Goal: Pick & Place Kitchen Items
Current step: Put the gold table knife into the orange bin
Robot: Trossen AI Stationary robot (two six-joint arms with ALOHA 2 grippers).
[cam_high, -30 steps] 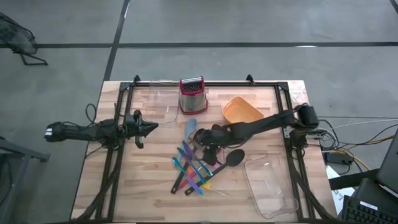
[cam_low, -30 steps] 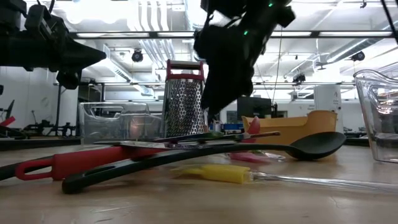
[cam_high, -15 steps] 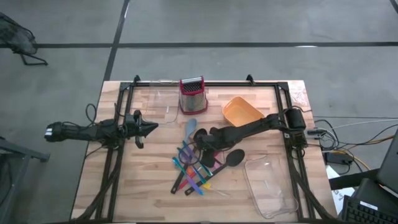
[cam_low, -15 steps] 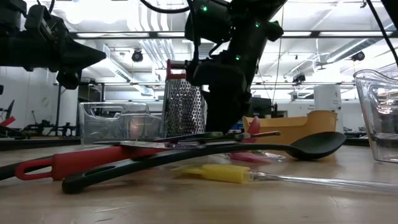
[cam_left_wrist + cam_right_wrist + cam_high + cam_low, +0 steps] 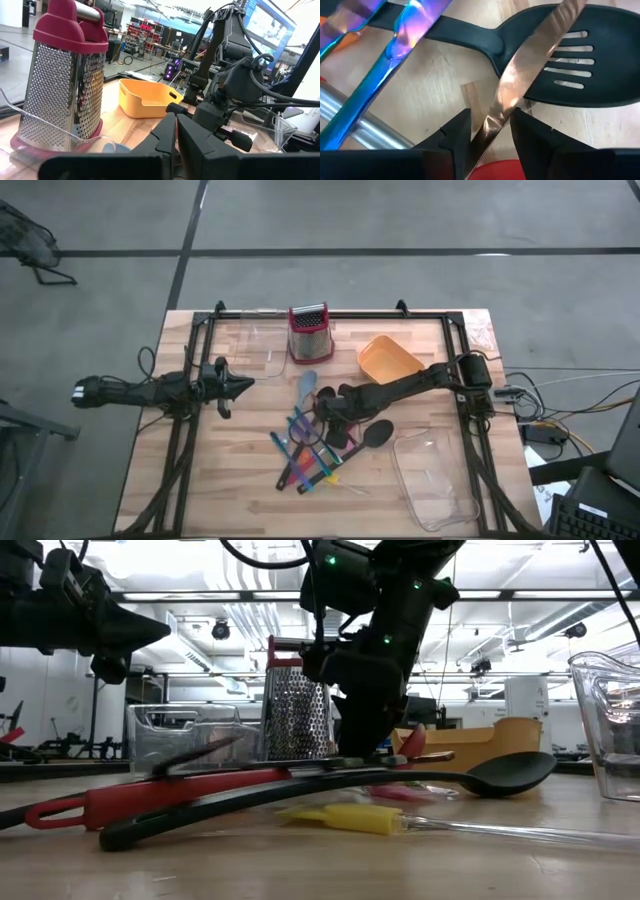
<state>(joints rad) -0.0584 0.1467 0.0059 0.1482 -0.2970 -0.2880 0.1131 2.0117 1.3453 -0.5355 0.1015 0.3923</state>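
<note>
A pile of kitchen items lies mid-table: slim blue, purple and green-handled utensils, a black spoon, a red-handled tool and a yellow piece. My right gripper points steeply down into the pile's far end. In the right wrist view its open fingers stand on either side of a copper-coloured utensil, which lies across a black slotted spatula. An iridescent blue utensil lies beside them. My left gripper hovers shut and level at the table's left, holding nothing. My right gripper comes from above, slanting down, with one finger on each side of the copper-coloured utensil's flat strip, which runs slantwise through the gap. The strip lies on the pile. I cannot tell whether the fingers touch it.
A red-topped steel grater stands at the far edge, with an orange tray to its right. A clear bin sits near right, and another stands far left. Bare wood lies along the near left.
My right gripper has come down into the far end of the pile and tipped more steeply. The pile has shifted: in the low view the right end of a dark utensil has tipped up off the red-handled tool. In the high view the utensils have slid slightly toward the left.
</note>
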